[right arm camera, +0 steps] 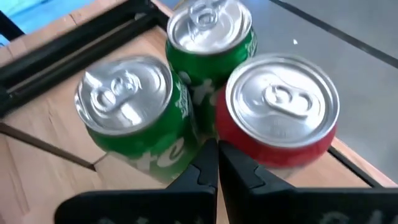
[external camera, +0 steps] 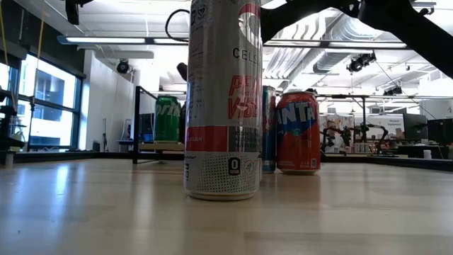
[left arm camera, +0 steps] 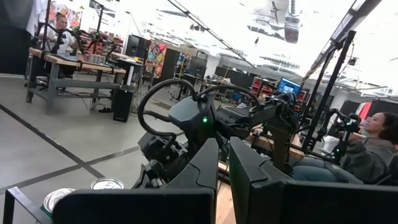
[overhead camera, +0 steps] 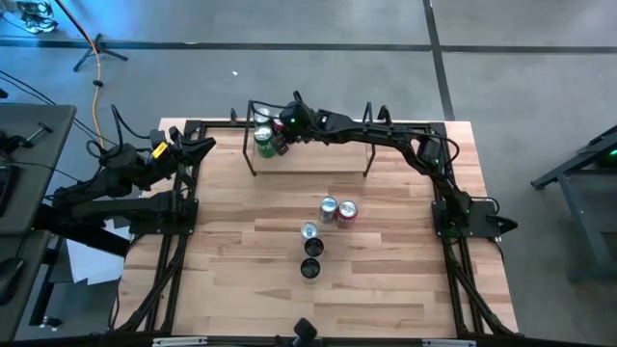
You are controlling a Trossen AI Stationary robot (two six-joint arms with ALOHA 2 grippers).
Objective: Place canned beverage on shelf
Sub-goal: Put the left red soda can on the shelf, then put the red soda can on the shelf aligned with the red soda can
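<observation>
A: Where is the right gripper (right arm camera: pixel 214 163)?

B: Over the left end of the shelf (overhead camera: pixel 318 166), which sits along the worktop's (overhead camera: pixel 386 280) far edge. Its fingers are pressed together with nothing between them, the tips just in front of three upright cans.

A: Which cans?

B: Two green cans (right arm camera: pixel 134 115) and a red can (right arm camera: pixel 283 112), bunched and touching one another on the shelf's pale board beside the black wire upright (overhead camera: pixel 253 140).

A: And the left gripper (left arm camera: pixel 224 165)?

B: Closed too, holding nothing, parked just inside the worktop's left edge near the far left corner.

A: Anything else on the worktop?

B: A cluster near the middle: a tall white can (external camera: pixel 223 99) nearest the front edge, an orange can (external camera: pixel 298 132) and a slim blue can (external camera: pixel 268 129) behind it. From above, two dark-topped cans (overhead camera: pixel 311 258) stand in that same group.

A: People?

B: Two seated figures in the room beyond, seen from the left wrist.
</observation>
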